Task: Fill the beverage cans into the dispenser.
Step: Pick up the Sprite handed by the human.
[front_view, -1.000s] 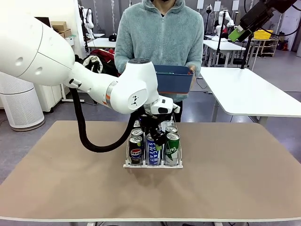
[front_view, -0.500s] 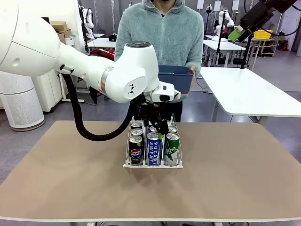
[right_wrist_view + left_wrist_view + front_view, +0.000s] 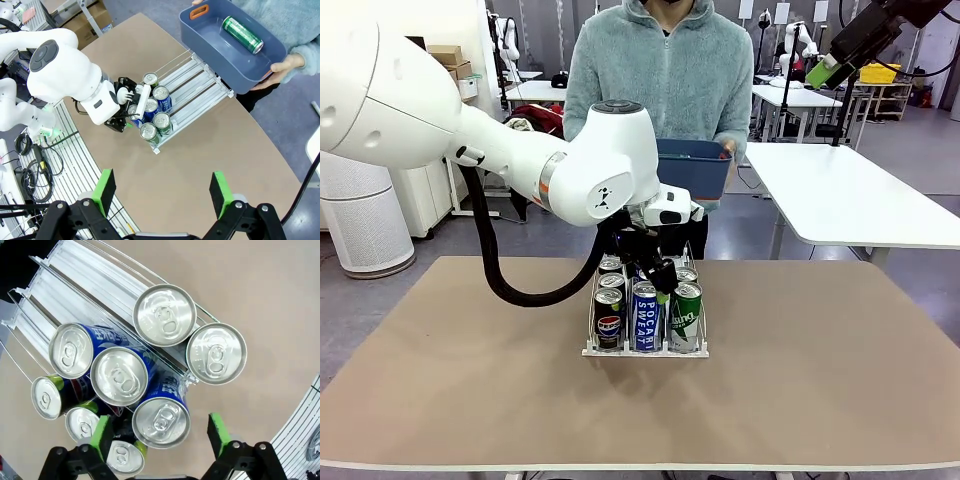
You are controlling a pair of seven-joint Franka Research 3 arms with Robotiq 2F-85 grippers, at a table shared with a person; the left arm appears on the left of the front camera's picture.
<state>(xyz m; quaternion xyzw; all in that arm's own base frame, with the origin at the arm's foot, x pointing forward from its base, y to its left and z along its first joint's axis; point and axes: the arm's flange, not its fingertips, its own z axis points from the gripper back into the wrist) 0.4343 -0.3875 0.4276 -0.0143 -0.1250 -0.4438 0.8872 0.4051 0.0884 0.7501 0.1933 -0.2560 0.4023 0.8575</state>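
Note:
The dispenser (image 3: 645,351) stands mid-table with several beverage cans in its three lanes: a black Pepsi (image 3: 608,322), a blue Pocari Sweat (image 3: 645,318) and a green can (image 3: 685,318) in front. My left gripper (image 3: 656,272) hovers open just above the middle lane. In the left wrist view its green pads (image 3: 103,433) straddle a blue can (image 3: 161,421) without touching it. My right gripper (image 3: 163,194) is open and empty, raised high over the table. One more green can (image 3: 242,34) lies in a dark-blue bin (image 3: 260,67) held by the person.
The person stands at the far edge, both hands on the bin (image 3: 692,168). The rear of the dispenser's lanes (image 3: 200,86) is bare. Bare tabletop (image 3: 820,380) surrounds the rack. A white table (image 3: 850,200) stands behind on the right.
My left gripper has let go of the blue can in the middle lane, spread its fingers and risen a little above the cans. The right arm and the person have stayed put.

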